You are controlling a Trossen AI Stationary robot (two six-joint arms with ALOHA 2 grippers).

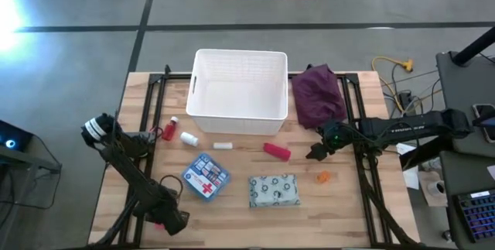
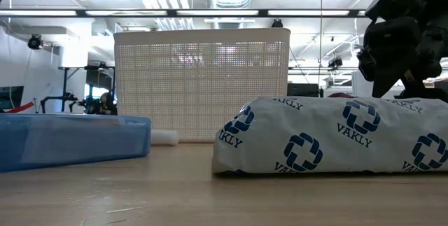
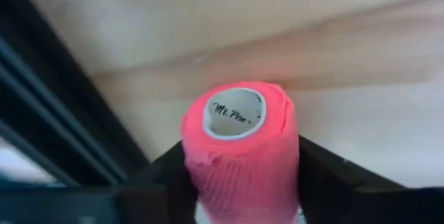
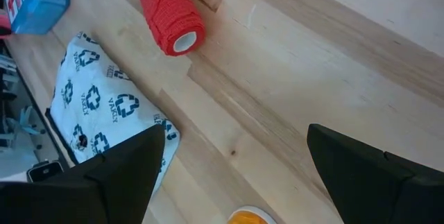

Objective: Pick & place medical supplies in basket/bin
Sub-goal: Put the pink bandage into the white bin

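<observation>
The white slotted basket [image 1: 240,83] stands at the table's far middle. In front of it lie a red roll [image 1: 276,151], a blue packet with a red cross [image 1: 206,176], a pale green patterned pouch [image 1: 274,190], an orange piece [image 1: 323,176], white pieces [image 1: 189,138] and a small red item [image 1: 168,131]. My left gripper [image 1: 172,220] is near the table's near left corner, shut on a pink roll [image 3: 239,148]. My right gripper [image 1: 317,151] hovers open, right of the red roll [image 4: 170,16] and above the orange piece [image 4: 250,217]. My left gripper pinches the pink roll between its two fingers [image 3: 326,175], one on each side of the roll's wrapped wall [image 3: 208,175]. The roll's open white core end [image 3: 234,113] points back toward the wrist. Whether the roll is clear of the table does not show.
A dark purple cloth [image 1: 317,95] lies right of the basket at the far right. Black frame rails run along the table's left and right sides. Bare wood shows along the near edge. In the low view the pouch [image 2: 336,138] and the blue packet [image 2: 70,138] lie in front of the basket [image 2: 203,82].
</observation>
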